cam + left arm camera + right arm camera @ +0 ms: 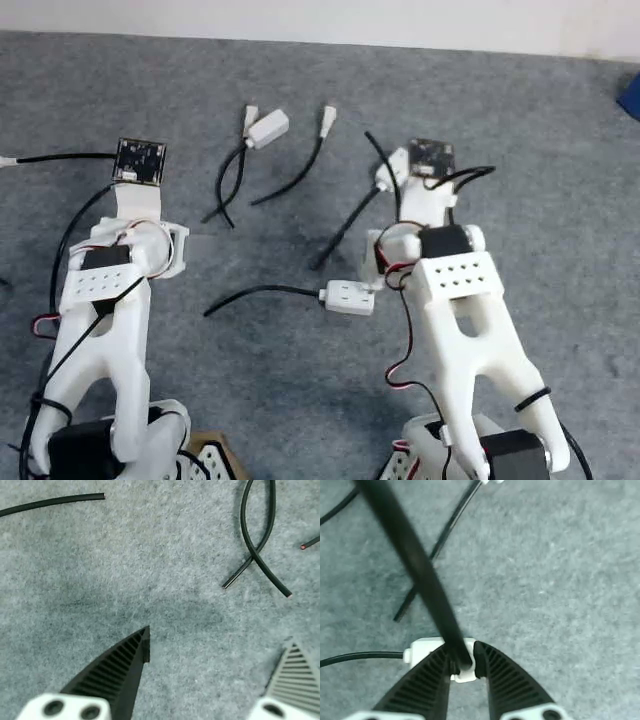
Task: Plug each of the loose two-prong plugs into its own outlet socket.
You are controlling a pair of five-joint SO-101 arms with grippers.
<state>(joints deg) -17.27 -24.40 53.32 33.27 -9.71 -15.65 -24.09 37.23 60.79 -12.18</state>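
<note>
A small white plug (pixel 465 676) on a thick black cord is pinched by the right gripper (pixel 461 652). Its two black ribbed fingers are pressed close on the plug. The plug touches the side of a white boxy outlet socket (pixel 427 647). I cannot tell if the plug is pushed in. This socket lies near the middle of the grey fuzzy mat (pixel 300 60), just beside the right arm (pixel 460 300). A thin black cord (pixel 260 292) runs out of the socket's other end, toward the left arm (pixel 100 300). Farther out on the mat, another white outlet socket lies right next to the right arm's wrist. Its black cord trails back toward the middle of the mat. Farther still lies a second white plug (pixel 328 120), loose, with a curved black cord behind it. Near that one is a third white outlet socket (pixel 268 128). A small white piece (pixel 250 113) touches its end, and I cannot tell if it is plugged in. Two crossed black cords (pixel 255 550) hang from there, and their cut ends rest on the mat. The left gripper (pixel 218 634) is spread wide over a bare part of the mat, near those cord ends. It holds nothing.
</note>
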